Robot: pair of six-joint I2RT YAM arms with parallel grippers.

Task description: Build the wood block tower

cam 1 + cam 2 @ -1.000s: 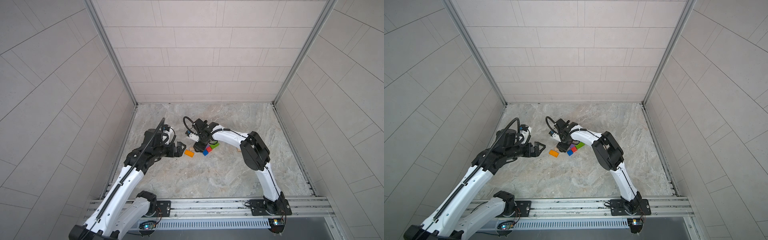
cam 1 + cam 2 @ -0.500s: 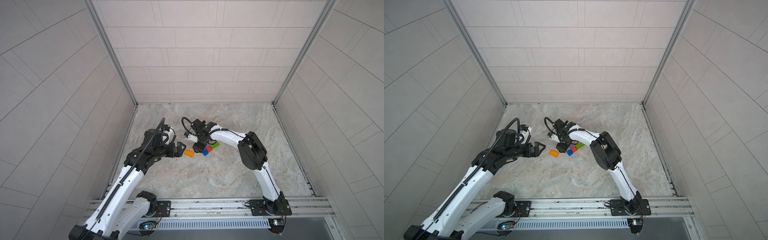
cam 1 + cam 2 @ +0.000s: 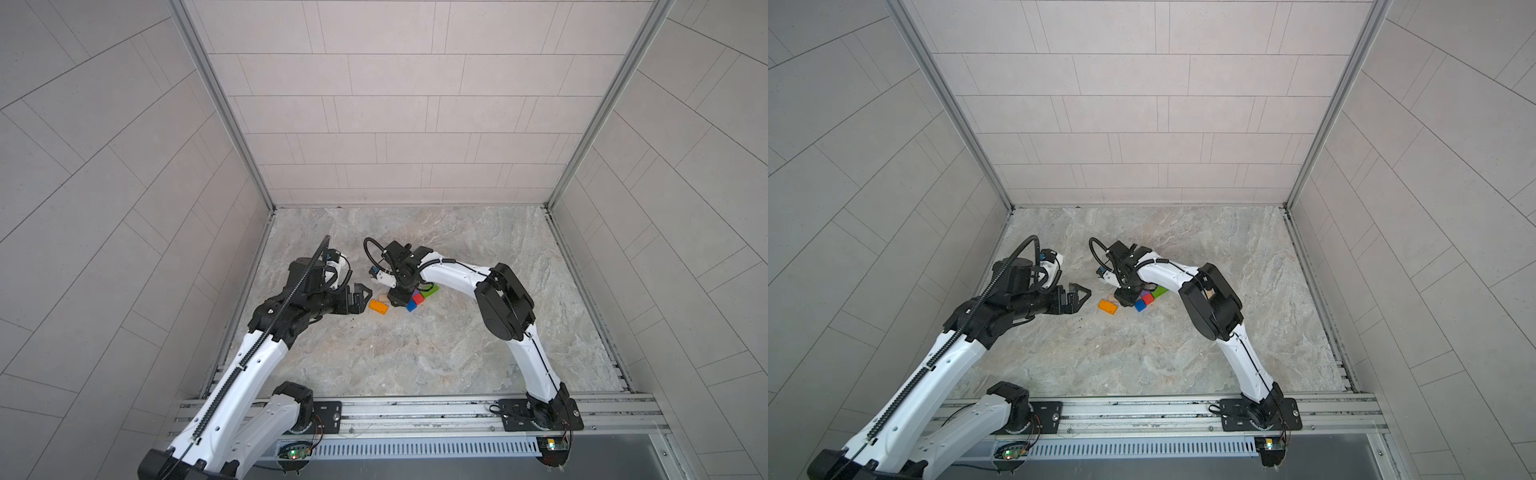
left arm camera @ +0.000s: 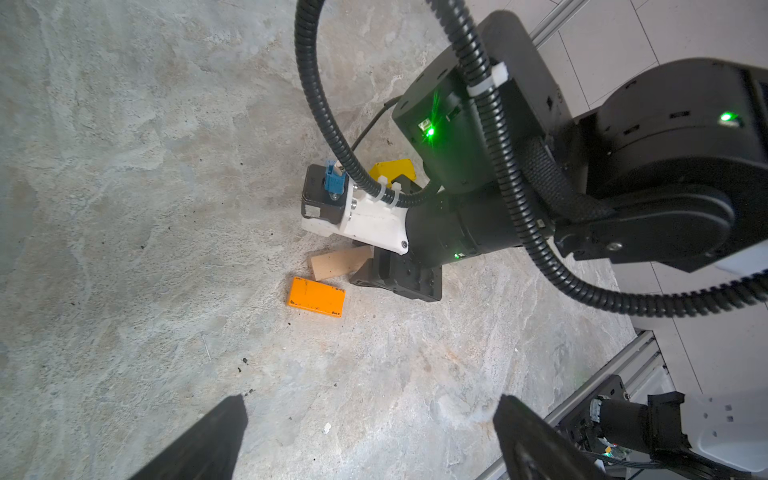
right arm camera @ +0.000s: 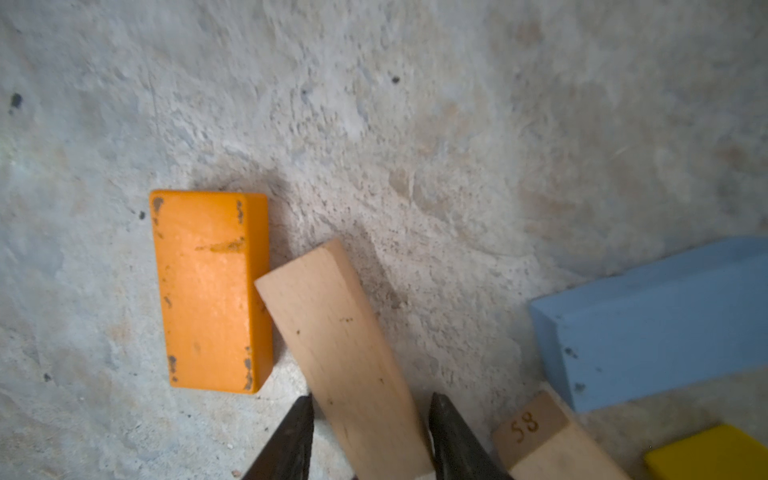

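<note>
Sitting between right jaws: tan block, orange block just beside.

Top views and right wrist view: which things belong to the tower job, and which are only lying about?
Belong: orange block, plain tan block, tan block marked 58, light-blue block, yellow block, red cube, blue cube, green block.
Not part: marble floor, tiled walls, front rail.

The orange block lies flat, a tan block angled just beside it; light-blue block, red cube, blue cube near
</note>
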